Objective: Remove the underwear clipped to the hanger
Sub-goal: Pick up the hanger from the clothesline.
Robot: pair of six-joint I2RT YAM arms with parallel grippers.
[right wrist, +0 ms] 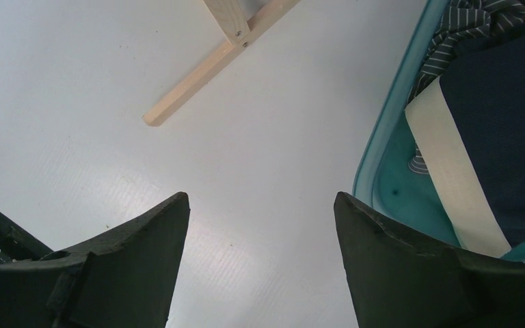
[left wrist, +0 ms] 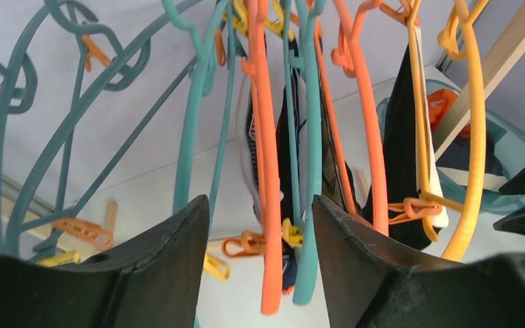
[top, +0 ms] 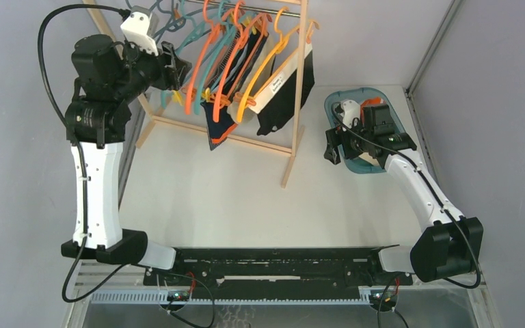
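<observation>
While reaching into the rack (top: 290,164), target one clip (left wrist: 246,242).
Squeeze it with the spread, empty left gripper (left wrist: 260,212), freeing underwear (top: 220,126) hung under the rack; leave right gripper (right wrist: 262,201) spread, right of the rack.

Nothing fully legible anywhere. Only a short line of dark lettering, seen from the top camera, printed on the white waistband (top: 279,82) of the black briefs (top: 286,104) clipped to the yellow hanger (top: 265,70); too small and blurred to spell out. No readable print in either wrist view.
</observation>
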